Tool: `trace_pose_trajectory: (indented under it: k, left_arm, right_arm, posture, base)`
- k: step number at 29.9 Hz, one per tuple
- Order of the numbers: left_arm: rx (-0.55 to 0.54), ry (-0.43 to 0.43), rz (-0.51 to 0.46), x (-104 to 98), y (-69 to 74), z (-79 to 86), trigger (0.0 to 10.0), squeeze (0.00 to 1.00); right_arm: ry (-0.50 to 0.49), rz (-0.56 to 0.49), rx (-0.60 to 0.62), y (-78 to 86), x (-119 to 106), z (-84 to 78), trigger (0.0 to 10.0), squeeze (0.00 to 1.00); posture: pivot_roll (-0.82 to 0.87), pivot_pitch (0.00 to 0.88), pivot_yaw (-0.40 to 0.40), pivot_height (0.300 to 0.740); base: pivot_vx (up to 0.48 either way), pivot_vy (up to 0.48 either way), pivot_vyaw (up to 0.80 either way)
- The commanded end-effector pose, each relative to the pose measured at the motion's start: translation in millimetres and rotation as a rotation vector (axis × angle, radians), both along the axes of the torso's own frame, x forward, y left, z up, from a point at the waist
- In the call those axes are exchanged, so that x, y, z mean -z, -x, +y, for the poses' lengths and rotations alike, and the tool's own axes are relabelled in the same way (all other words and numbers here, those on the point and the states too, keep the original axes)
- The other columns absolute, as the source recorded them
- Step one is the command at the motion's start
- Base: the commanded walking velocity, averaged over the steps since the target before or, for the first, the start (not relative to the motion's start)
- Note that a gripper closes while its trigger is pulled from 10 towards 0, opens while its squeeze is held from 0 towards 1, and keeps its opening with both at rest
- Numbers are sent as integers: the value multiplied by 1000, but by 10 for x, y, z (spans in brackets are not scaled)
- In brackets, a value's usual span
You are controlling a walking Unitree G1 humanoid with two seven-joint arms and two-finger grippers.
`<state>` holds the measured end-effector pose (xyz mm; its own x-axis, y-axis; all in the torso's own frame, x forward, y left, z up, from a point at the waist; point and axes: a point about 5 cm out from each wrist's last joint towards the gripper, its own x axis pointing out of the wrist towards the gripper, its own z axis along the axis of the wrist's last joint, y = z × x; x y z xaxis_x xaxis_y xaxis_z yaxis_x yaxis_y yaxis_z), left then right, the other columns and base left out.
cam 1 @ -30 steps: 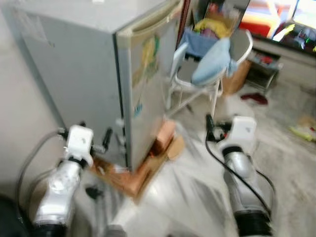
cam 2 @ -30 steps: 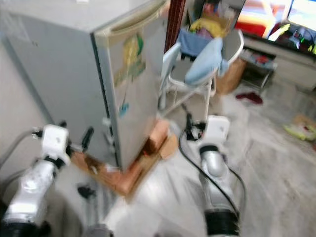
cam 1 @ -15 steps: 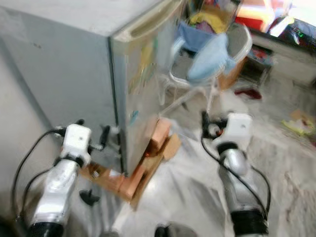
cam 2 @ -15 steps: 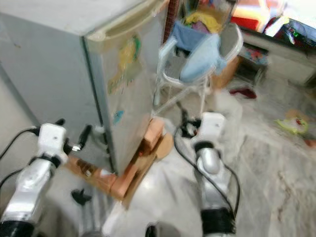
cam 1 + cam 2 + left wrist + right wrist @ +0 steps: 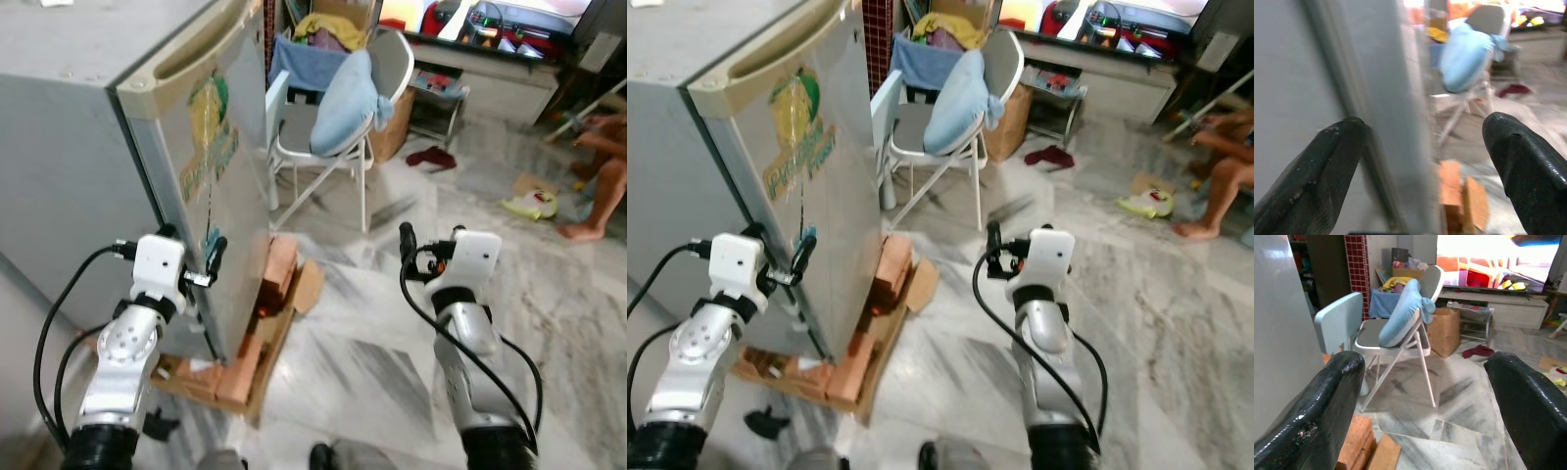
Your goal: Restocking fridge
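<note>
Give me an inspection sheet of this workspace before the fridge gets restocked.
Surface: grey-veined white marble floor, bare ahead of the robot.
Job's things: small grey fridge with a yellow-green sticker, door shut, standing on orange bricks and cardboard; no stock items seen.
Clutter: white folding chair with a light blue cushion; brown paper bag; dark red cloth on the floor.
Grippers: left gripper open, its fingers straddling the fridge's front corner; right gripper open, empty, pointing toward the chair.
Cables: black cables looped along both forearms.
Surroundings: low TV unit; a seated person's legs at the robot's right.
</note>
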<state>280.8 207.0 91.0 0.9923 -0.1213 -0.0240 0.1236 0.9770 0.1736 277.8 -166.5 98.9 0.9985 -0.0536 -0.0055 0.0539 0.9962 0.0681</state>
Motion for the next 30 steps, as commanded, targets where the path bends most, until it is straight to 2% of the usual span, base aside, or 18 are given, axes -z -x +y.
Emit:
trace_pose_trajectory:
  k: [1, 7, 9, 18, 22, 24, 30]
  left_arm:
    - [-36, 12, 13, 9, -17, 54, 10000, 0]
    - [-75, 29, 10, -4, -49, 111, 10000, 0]
    - [-35, 48, 13, -26, -102, 68, 10000, 0]
    - [73, 97, 28, -64, -168, -75, 10000, 0]
    - [127, 99, 41, -37, -128, -161, 10000, 0]
    - [184, 104, 64, -2, -52, -211, 10000, 0]
    - [212, 100, 83, 23, 10, -216, 10000, 0]
  right_arm:
    - [2, -17, 6, 4, -64, -28, 10000, 0]
    - [6, -11, 10, 28, -77, -48, 10000, 0]
    - [-7, 3, 6, 55, -76, -41, 10000, 0]
    - [-12, 20, -3, 97, -77, -35, 10000, 0]
    - [-12, 31, -1, 103, -70, -42, 10000, 0]
    - [-13, 44, -7, 100, -59, -41, 10000, 0]
    - [-14, 56, -14, 91, -44, -39, 10000, 0]
  posture:
    - [5, 6, -66, 740]
    - [1, 10, -64, 740]
    - [-4, 15, -65, 740]
    - [-11, 21, -62, 740]
    - [-13, 21, -61, 740]
    - [-11, 22, -64, 740]
    - [-1, 22, -69, 740]
  base:
    - [0, 0, 0]
    - [0, 0, 0]
    - [0, 0, 0]
    - [0, 0, 0]
    - [0, 0, 0]
    - [0, 0, 0]
    - [0, 0, 0]
